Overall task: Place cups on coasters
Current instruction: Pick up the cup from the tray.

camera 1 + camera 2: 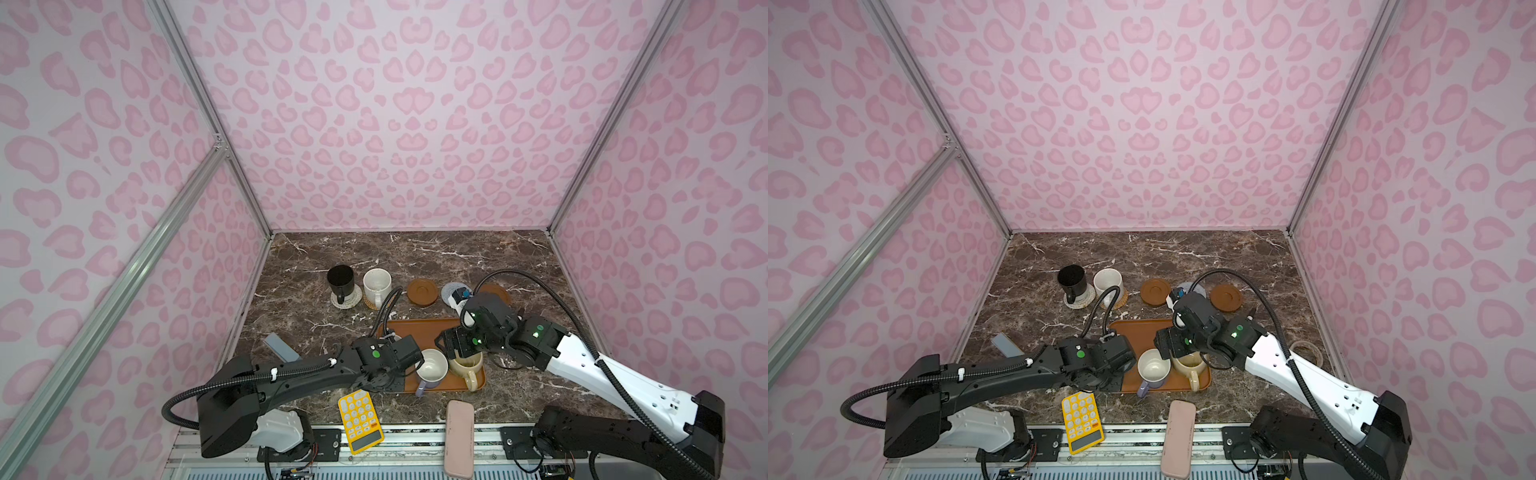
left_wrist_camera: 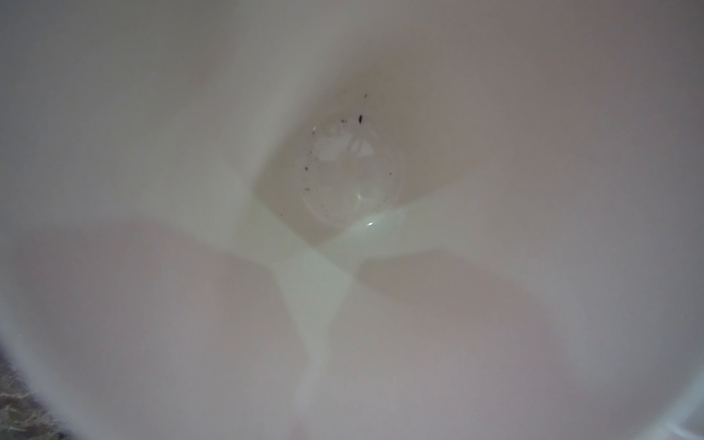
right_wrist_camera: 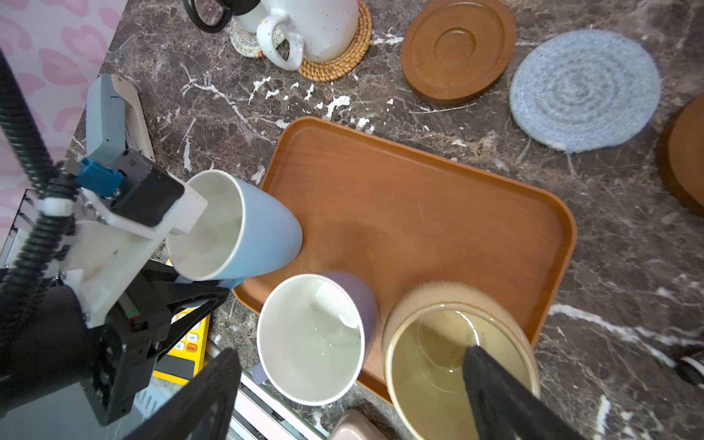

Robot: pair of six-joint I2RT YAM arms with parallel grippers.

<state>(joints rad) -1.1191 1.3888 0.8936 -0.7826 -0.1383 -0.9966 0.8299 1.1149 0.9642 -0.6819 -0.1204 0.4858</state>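
Left gripper (image 3: pixel 194 284) clamped on light-blue mug (image 3: pixel 263 228) handle — mug on tray (image 3: pixel 438 213) edge, beside lavender mug (image 3: pixel 310 339). Lift straight up, carry to bare wooden coaster (image 3: pixel 457 49), set level. Right gripper (image 3: pixel 350 358) wide open, holding nothing — one finger over beige mug (image 3: pixel 430 350).

The far half of the tray (image 3: pixel 419 198) is bare; along its near edge the lavender mug (image 3: pixel 310 339) and beige mug (image 3: pixel 430 354) stand just beside each other; a tilted blue mug (image 3: pixel 263 232) blocks its left edge; a calculator (image 1: pixel 360 419) and a case (image 1: pixel 459 438) lie on the near edge of the desk (image 1: pixel 415 257).
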